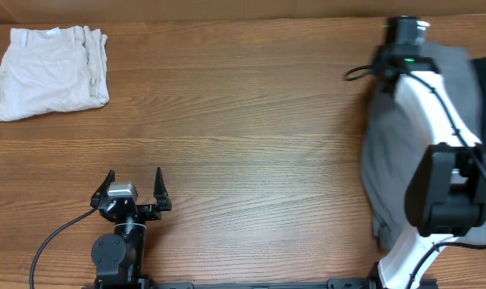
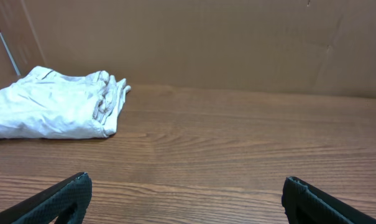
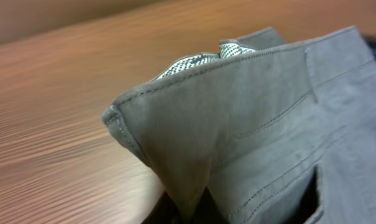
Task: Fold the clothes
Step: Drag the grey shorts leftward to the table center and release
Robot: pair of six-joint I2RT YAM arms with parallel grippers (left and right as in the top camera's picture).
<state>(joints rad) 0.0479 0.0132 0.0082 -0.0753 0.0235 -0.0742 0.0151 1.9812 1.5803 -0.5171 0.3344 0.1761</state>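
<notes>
Wood table [image 1: 251, 120], plain brown wall [image 2: 206, 37] behind. The grey shorts [image 1: 385, 160] sit rumpled along the table's right edge, running far side to near side, partly under the right arm [image 1: 423, 104]. We see no fold made yet.

Right wrist view: one end of the waistband [image 3: 194, 106] is lifted into a peak off the table, with the checked lining [image 3: 194, 62] showing inside. The cloth funnels down toward where the jaws sit, so we read the right gripper [image 1: 403, 28] as holding the waistband to pull the shorts out flat. The jaws themselves are clamped on the cloth.

The left gripper [image 1: 134, 172] is parked at the near edge, jaws apart and empty, well apart from the grey shorts, probably because they lie out of its reach.

The white shorts [image 1: 50, 72], already folded, sit in the far-left corner, out of the way.
</notes>
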